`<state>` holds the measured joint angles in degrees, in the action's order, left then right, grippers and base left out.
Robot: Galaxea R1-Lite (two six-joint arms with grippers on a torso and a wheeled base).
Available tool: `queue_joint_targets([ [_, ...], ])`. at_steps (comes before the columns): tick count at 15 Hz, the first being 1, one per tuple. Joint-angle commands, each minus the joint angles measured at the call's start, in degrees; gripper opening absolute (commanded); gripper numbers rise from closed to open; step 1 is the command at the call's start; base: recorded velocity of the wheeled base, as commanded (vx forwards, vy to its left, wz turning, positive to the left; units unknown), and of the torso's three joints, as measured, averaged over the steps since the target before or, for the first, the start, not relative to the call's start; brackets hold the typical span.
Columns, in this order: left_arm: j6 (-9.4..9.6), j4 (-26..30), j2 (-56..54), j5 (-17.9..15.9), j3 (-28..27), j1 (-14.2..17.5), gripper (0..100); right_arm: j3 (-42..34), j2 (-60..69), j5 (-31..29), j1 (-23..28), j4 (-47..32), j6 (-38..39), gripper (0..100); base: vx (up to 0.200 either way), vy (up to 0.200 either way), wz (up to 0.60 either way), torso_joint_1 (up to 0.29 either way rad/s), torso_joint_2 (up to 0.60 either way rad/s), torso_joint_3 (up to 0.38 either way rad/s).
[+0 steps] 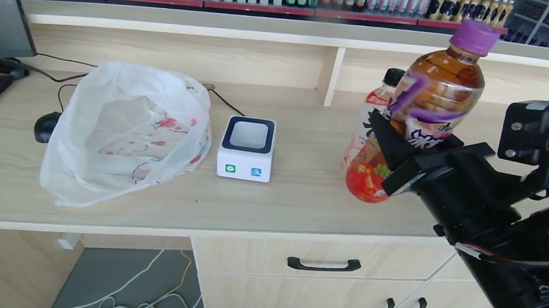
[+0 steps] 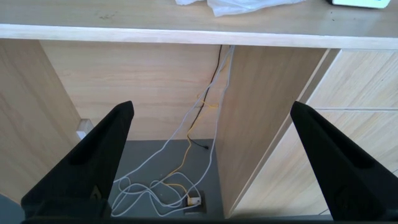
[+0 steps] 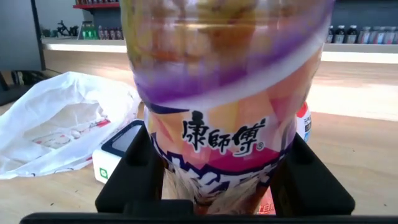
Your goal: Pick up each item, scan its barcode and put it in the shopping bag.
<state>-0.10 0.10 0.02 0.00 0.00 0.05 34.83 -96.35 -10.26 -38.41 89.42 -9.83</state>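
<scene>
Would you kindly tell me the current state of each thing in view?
Purple-capped brown tea bottle: capped, held above wooden counter.
Right gripper: shut on tea bottle.
Left gripper: open, empty.
Black-capped red-labelled bottle: capped, upright on counter.
White plastic shopping bag: mouth open.
Wooden drawer: closed.

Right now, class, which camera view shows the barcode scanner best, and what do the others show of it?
The head view: the scanner stands whole on the counter, between the shopping bag and the held bottle. The right wrist view catches part of it past that bottle; the left wrist view, a sliver.
</scene>
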Motion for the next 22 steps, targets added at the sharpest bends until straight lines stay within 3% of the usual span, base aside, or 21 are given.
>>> queue_joint_targets([
  [1, -0.08, -0.01, 0.06, 0.0, 0.0, 0.04, 100, 0.5, 0.82, -0.02, 0.27, 0.14, -0.02, 0, 0.0, 0.2, 0.0, -0.002, 0.0, 0.002],
  [12, 0.27, -0.01, 0.06, 0.0, 0.0, -0.05, 100, -0.81, 2.75, -0.02, 0.18, 0.14, 0.25, 0, 0.0, 0.2, 0.0, 0.003, 0.0, 0.004],
  [22, 0.27, -0.01, 0.06, 0.0, 0.0, -0.05, 100, -2.57, 3.98, -0.11, 0.18, 0.05, 0.51, 0, 0.0, 0.0, 0.0, 0.0, 0.0, 0.0],
])
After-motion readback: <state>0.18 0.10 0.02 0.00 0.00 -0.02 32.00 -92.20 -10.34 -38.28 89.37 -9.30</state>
